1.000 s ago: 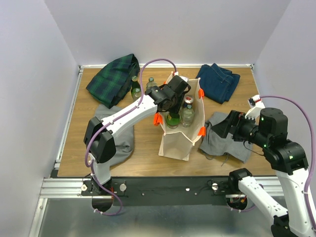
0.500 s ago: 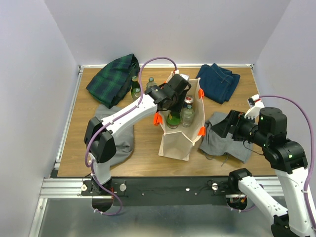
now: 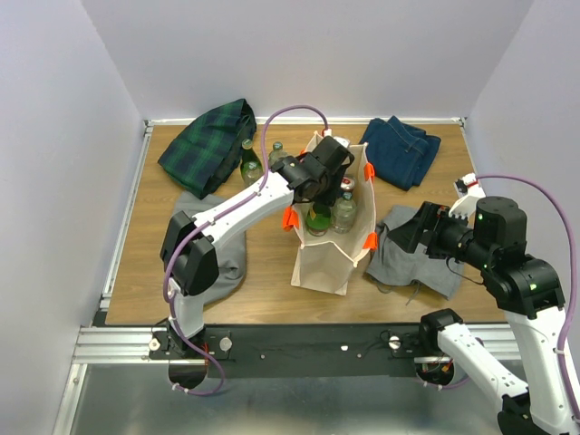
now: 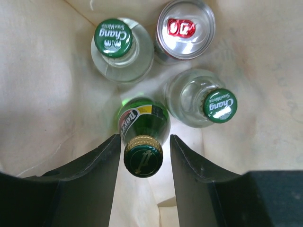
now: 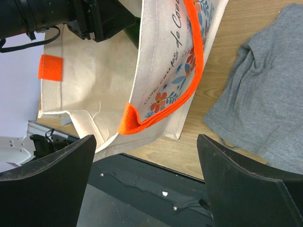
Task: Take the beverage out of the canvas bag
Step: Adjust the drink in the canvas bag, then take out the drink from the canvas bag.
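— What differs from a second ago?
— The left arm has shifted a little, its wrist slightly further over the bag mouth. The left hand (image 4: 145, 140) was partly closed; now its jaws stand a little wider apart. The right arm has not moved

— Where is the canvas bag (image 3: 331, 258)?
— Upright in the middle of the desk (image 3: 263, 263), orange handles up, between a grey cloth (image 5: 265, 104) on its right and another grey cloth under the left arm. A plaid cloth (image 3: 207, 145) and folded denim (image 3: 399, 149) lie at the back

— What is in it?
— Four drinks, standing upright: a green bottle (image 4: 144, 120), two clear bottles (image 4: 122, 56) (image 4: 191, 97) and a silver-topped can (image 4: 184, 29) with a red tab. Three more bottles (image 3: 246, 165) (image 3: 275, 152) stand on the desk behind the left arm

— And the hands?
— The left one is down in the bag, a finger on each side of the green bottle's cap with a slim gap on both sides, so it has hold of nothing. The right hand (image 5: 146, 138) hangs wide open and empty just beside the bag

— Any writing?
— Both green caps read "Chang Soda Water". The green bottle's label starts "Perr". The bag's flowered panel shows script, "de Co" legible
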